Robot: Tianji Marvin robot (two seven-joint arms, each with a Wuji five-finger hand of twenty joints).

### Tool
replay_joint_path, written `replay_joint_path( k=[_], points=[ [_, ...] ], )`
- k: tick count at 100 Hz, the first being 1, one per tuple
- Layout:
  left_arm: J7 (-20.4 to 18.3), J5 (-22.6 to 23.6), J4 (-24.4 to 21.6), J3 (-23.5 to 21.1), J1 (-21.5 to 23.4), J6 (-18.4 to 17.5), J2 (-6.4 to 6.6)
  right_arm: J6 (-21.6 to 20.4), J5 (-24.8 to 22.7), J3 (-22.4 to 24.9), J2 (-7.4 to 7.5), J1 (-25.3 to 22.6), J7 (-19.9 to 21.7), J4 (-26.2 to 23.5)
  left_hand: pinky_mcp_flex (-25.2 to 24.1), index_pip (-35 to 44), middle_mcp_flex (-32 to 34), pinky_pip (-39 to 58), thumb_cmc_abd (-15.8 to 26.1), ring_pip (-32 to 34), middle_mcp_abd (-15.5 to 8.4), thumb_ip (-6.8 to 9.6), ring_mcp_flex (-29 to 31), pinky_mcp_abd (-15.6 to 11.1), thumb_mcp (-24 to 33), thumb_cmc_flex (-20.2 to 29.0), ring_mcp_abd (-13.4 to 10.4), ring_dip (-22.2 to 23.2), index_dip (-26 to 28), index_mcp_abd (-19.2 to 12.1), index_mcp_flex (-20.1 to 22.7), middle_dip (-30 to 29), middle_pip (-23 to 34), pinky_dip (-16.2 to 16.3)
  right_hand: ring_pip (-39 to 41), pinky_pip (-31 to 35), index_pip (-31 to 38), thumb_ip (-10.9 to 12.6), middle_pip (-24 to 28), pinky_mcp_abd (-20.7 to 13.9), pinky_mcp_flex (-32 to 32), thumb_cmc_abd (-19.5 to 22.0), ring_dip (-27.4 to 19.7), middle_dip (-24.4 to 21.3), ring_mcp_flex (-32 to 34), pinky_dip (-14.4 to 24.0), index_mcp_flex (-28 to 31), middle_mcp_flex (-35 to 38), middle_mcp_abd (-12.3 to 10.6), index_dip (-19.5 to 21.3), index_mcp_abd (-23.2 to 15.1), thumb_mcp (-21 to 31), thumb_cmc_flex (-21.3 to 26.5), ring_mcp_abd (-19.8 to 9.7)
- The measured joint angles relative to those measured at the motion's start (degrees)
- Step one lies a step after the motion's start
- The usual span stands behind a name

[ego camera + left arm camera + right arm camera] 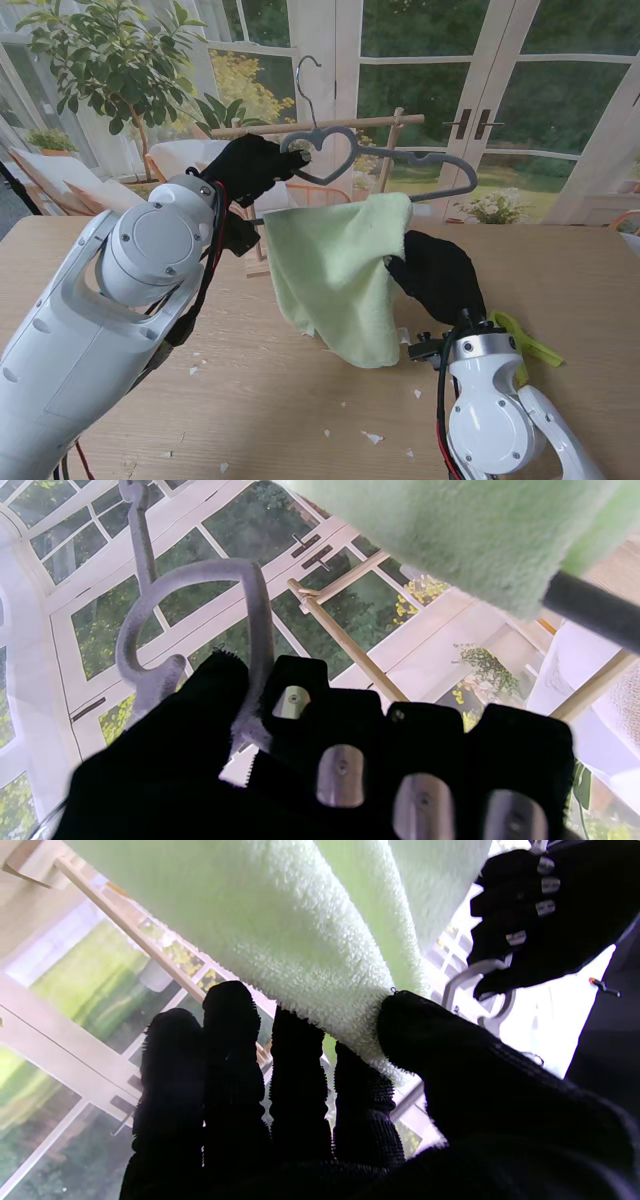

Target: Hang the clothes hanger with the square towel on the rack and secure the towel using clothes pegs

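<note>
Lifting the hanger toward the rack

My left hand (250, 165) grips the grey felt-covered hanger (400, 165) by its heart loop, hook just above the wooden rack (320, 127); my right hand (437, 272) pinches the fluffy green towel (335, 265). I'd keep it level, steadying the cloth

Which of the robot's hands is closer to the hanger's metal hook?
Left. The left hand grips the grey hanger at its heart-shaped neck, just under the hook. The right hand is lower, pinching the green towel edge.
</note>
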Motion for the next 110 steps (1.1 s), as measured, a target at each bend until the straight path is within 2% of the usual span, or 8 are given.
replay_joint_path(
  k=[24, 39, 50, 54, 60, 70, 83, 110],
  points=[
    [-0.28, -2.65, -1.00, -0.86, -0.11, 0.82, -0.43, 3.42, -2.21, -0.41, 0.48, 0.11, 2.33, 1.88, 0.00, 0.00, 0.00, 0.00, 0.00, 0.01, 0.00, 0.00, 0.00, 0.00, -0.01, 0.00, 0.00, 0.00, 0.00, 0.00, 0.02, 0.00, 0.00, 0.00, -2.74, -0.45, -0.73, 0.00, -1.45, 0.05, -2.20, 0.00, -0.54, -0.89, -2.14, 0.00, -1.02, -1.99, 0.13, -0.82, 0.62, 0.12, -0.28, 0.20],
    [-1.57, -3.30, -1.45, -1.69, -0.05, 0.90, -0.26, 5.04, -5.22, 0.53, 0.99, 0.54, 5.67, 3.16, 0.00, 0.00, 0.00, 0.01, 0.01, 0.01, 0.00, 0.00, 0.00, 0.00, -0.01, 0.01, 0.00, 0.00, 0.00, 0.00, 0.04, 0.00, 0.00, 0.00, -8.65, -4.42, -9.61, 0.01, -6.37, 0.09, -6.10, 0.07, -2.51, -3.17, -8.48, 0.00, -4.18, -8.59, 0.53, -1.22, 2.85, 0.58, -4.18, 0.24],
    [-2.39, -4.14, -1.74, -2.23, -0.05, 1.12, 0.01, 6.07, -6.92, 0.66, 1.30, 0.88, 4.77, 4.13, 0.00, 0.00, 0.00, 0.01, 0.01, 0.02, 0.00, 0.00, 0.00, 0.00, -0.01, 0.01, 0.00, 0.00, 0.00, 0.00, 0.05, 0.00, 0.00, 0.00, -10.17, -6.41, -13.75, 0.04, -7.38, 0.08, -8.18, 0.09, -2.61, -4.20, -11.35, 0.00, -5.01, -11.42, 0.53, 0.03, 3.56, 0.59, -4.62, 0.24],
    [-2.67, -4.06, -1.83, -2.32, -0.05, 1.13, 0.14, 6.18, -6.86, 0.74, 1.32, 0.93, 4.49, 4.34, 0.00, 0.00, 0.00, 0.01, 0.01, 0.02, 0.00, 0.00, 0.00, 0.00, -0.01, 0.01, 0.00, 0.00, 0.00, 0.00, 0.05, -0.01, 0.00, 0.00, -12.10, -8.35, -18.19, 0.12, -8.54, 0.10, -9.50, 0.12, -3.15, -4.79, -13.16, 0.00, -6.97, -13.96, 0.53, 1.99, 4.99, 0.61, -6.37, 0.22],
    [-2.83, -3.93, -1.94, -2.38, -0.05, 1.14, 0.27, 6.24, -7.00, 1.15, 1.35, 0.86, 4.87, 4.38, 0.00, 0.00, 0.00, 0.01, 0.01, 0.04, 0.00, 0.00, 0.00, 0.00, -0.01, 0.01, 0.00, 0.00, 0.00, 0.00, 0.05, -0.01, 0.00, 0.00, -15.18, -12.18, -23.55, 0.14, -10.85, 0.16, -12.08, 0.12, -4.41, -6.53, -16.63, 0.00, -11.92, -19.16, 0.53, 2.14, 5.75, 0.17, -8.23, 0.14],
    [-2.81, -3.72, -1.99, -2.40, -0.05, 1.18, 0.31, 6.25, -10.02, 2.41, 1.75, 0.18, 8.37, 3.86, 0.00, 0.00, 0.00, 0.02, 0.01, 0.04, 0.00, 0.00, 0.00, 0.00, -0.01, 0.01, 0.00, 0.00, 0.00, 0.00, 0.05, -0.01, 0.00, 0.00, -20.38, -19.00, -28.75, 0.15, -14.04, 0.42, -15.55, 0.20, -6.33, -9.26, -21.57, 0.01, -19.23, -26.34, 0.54, 2.08, 7.76, -1.60, -10.05, 0.00],
    [-2.75, -3.05, -1.99, -2.19, -0.14, 1.40, 0.31, 6.17, -11.31, 2.74, 2.41, -0.82, 8.34, 3.07, 0.00, 0.00, 0.00, 0.02, 0.01, 0.05, 0.00, 0.00, 0.00, 0.00, -0.01, 0.01, 0.00, 0.00, 0.00, 0.00, 0.05, -0.01, 0.00, 0.00, -22.82, -22.02, -30.75, 0.15, -15.15, 0.83, -16.83, 0.20, -6.88, -10.26, -23.70, 0.01, -22.69, -29.42, 0.54, 1.93, 8.79, -2.94, -10.70, -0.58],
    [-2.34, -3.33, -2.01, -2.10, -0.20, 1.84, 0.26, 6.22, -11.04, 2.77, 2.44, -1.02, 7.43, 2.67, 0.00, 0.00, 0.00, 0.02, 0.01, 0.06, 0.00, 0.00, 0.00, 0.00, -0.01, 0.01, 0.00, 0.00, 0.00, 0.00, 0.05, -0.01, 0.00, 0.00, -26.60, -28.32, -32.96, 0.15, -16.88, 0.92, -18.99, 0.28, -8.60, -12.95, -26.95, 0.01, -27.59, -34.69, 0.58, 1.96, 10.95, -4.07, -10.72, -0.73]
  ],
)
